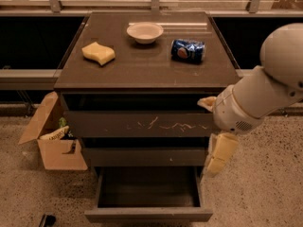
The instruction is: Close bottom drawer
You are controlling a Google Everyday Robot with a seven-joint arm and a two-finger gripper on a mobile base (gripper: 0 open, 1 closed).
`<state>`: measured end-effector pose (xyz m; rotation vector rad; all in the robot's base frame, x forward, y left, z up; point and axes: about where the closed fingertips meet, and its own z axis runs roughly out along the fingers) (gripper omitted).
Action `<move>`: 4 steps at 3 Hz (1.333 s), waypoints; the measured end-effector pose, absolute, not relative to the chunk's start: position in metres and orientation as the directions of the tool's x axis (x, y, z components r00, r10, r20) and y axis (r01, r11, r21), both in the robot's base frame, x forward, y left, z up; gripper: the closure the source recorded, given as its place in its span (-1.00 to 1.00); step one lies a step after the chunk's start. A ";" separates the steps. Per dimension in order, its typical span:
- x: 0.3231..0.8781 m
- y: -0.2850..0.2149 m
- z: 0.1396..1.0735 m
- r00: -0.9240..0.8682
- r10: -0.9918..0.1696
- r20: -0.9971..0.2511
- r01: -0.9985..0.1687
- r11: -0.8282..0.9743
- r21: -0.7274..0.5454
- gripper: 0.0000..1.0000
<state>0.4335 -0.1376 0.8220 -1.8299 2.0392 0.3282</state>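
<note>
The bottom drawer (pixel 148 214) of the dark cabinet stands pulled out toward me, its inside empty, its plain front at the bottom of the view. Above it are the middle drawer front (pixel 142 156) and the top front with white scratches (pixel 142 124). My gripper (pixel 218 155) hangs from the white arm (pixel 270 84) at the cabinet's right front corner, its cream fingers pointing down beside the middle drawer, above the open drawer's right side. It holds nothing that I can see.
On the cabinet top (pixel 147 65) lie a yellow sponge (pixel 98 53), a white bowl (pixel 145 32) and a blue can on its side (pixel 188 50). An open cardboard box (pixel 54 141) stands on the floor at the left. Speckled floor lies to the right.
</note>
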 end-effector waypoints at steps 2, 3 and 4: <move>0.426 -0.107 0.775 -0.066 -0.874 -0.482 -0.997 0.080 -0.009 -1.00; 0.413 -0.095 0.730 -0.020 -0.885 -0.466 -0.998 -0.010 0.061 -1.00; 0.393 -0.090 0.665 0.031 -0.883 -0.468 -0.989 -0.096 0.115 -1.00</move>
